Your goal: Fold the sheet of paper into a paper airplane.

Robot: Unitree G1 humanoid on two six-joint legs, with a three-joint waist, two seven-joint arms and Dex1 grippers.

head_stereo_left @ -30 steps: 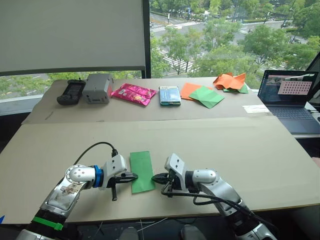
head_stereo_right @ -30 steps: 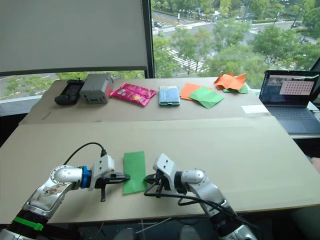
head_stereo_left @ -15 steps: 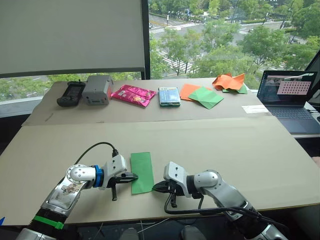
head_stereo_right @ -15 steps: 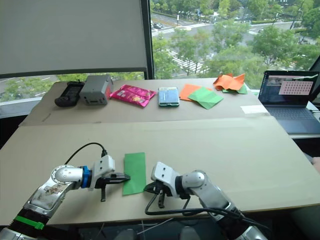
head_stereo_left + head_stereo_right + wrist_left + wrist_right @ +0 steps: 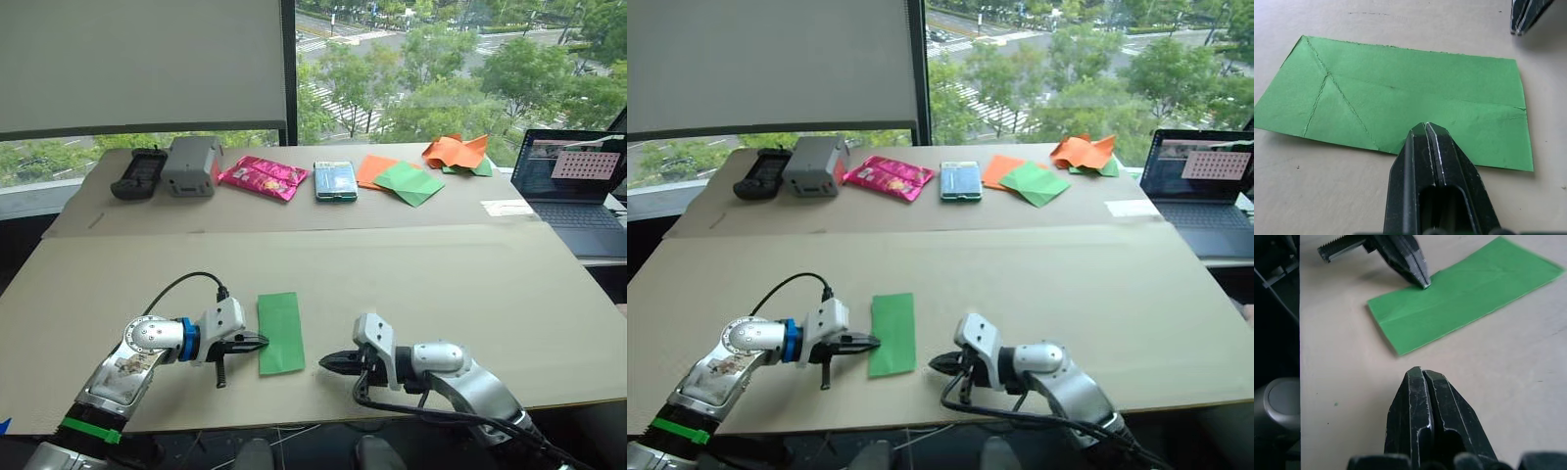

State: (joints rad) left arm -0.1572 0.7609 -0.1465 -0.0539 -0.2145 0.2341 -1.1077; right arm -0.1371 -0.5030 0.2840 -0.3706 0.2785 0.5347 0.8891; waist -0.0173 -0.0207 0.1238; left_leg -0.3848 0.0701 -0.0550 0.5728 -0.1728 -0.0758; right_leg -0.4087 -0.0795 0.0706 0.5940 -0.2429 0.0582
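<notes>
The sheet of paper [image 5: 279, 333] is seen lying flat on the near part of the cardboard-covered table [image 5: 441, 284], folded into a long narrow green strip with diagonal and lengthwise creases plainly marked across it in the left wrist view. The left gripper [image 5: 263, 342] is brought right up to the strip's left long edge, its two black fingers pressed together with nothing between them, and the tip is set on the paper just inside that edge; whether it is truly bearing down on the sheet or merely touching it can hardly be judged from here. Over on the other side, the right gripper [image 5: 324, 362] is held low over bare table, apart from the strip's right edge, near its closer corner, its fingers likewise closed tight and empty, pointed toward the paper. Along the far edge of the table a row of things is laid out: a black handheld device [image 5: 135, 173], a grey box [image 5: 191, 166], a pink snack packet [image 5: 262, 177], a small teal-edged pack [image 5: 334, 180], an orange sheet with a smooth green sheet [image 5: 409, 183] overlapping it, and a crumpled orange-and-green heap [image 5: 457, 153]. An open laptop [image 5: 573, 176] is placed at the right end.
</notes>
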